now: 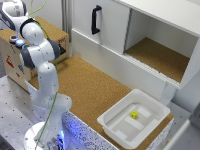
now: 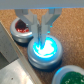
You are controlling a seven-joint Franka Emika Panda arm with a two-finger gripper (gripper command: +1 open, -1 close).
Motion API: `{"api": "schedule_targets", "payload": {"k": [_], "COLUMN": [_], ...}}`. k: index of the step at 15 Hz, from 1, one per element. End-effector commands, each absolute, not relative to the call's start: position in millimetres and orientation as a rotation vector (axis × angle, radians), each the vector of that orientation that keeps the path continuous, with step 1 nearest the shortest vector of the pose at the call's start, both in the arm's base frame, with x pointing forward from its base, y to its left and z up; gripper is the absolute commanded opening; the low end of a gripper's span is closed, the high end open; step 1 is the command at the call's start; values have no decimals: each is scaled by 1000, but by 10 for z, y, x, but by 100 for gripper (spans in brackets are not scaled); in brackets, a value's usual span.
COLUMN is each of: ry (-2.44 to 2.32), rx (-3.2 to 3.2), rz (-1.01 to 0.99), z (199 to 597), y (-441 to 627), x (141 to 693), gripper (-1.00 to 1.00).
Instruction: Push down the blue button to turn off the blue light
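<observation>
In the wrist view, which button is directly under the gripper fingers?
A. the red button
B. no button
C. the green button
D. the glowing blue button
D: in the wrist view the gripper has its fingers over the lit blue button, while the red button and the green button sit off to either side.

No text, number or brand can be read in either view. The cardboard box [image 1: 12,60] behind the arm carries small red and dark printed marks on its side and a red mark near its top edge, but all are too blurred to make out. The buttons in the wrist view bear no legible marking.
</observation>
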State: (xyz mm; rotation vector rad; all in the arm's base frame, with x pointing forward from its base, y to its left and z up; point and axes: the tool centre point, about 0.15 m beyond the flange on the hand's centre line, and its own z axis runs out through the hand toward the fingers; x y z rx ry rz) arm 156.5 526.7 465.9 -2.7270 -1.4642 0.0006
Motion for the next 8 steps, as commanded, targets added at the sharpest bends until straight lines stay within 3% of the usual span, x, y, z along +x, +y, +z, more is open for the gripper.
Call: {"api": "schedule_targets", "payload": {"k": [1,2,5,6,7,8], "ry": [-1448,-1472,-1512,-1543,-1557,-1573], "rx": [-2726,-2738,-2780,-2764,-2768,-2761], "rz": [-104,-156,-402,-365,-325,-247], "z": [4274,4370,5199,5431,5594,5665], "y": [5230,5278,5269,5248,5216,5195], "x": [1566,1538,1370,1400,1442,1510], "gripper": [-100,-100,-100,-100,100,100]}}
